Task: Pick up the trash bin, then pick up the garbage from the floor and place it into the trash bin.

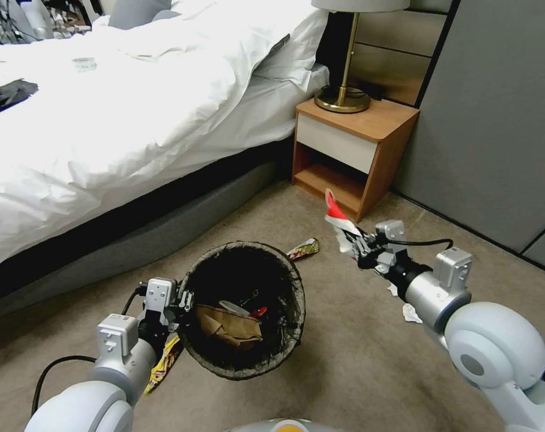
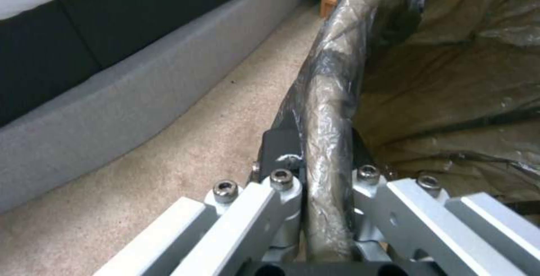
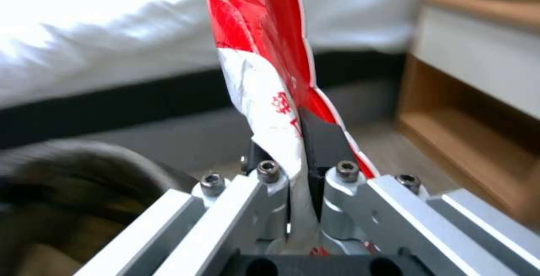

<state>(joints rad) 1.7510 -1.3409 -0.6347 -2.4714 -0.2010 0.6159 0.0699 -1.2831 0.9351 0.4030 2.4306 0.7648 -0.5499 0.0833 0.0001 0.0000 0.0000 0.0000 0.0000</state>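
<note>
Beige carpet (image 1: 356, 360) fills the floor, and a big bed (image 1: 134, 114) with a rumpled white duvet runs along the left. A wooden nightstand (image 1: 368, 129) stands in the corner against the grey wall (image 1: 494, 120), with a brass lamp (image 1: 343, 90) on top. Centre stage, the trash bin (image 1: 243, 360) is held tilted above the carpet, with brown paper (image 1: 227, 327) inside it. The left gripper (image 1: 185, 300) is pinched tight on its bagged rim. To the bin's right, the right gripper (image 1: 352, 240) is clamped on a crumpled red-and-white wrapper (image 1: 337, 217). A snack wrapper (image 1: 304, 248) and white scraps (image 1: 412, 313) lie on the carpet.
</note>
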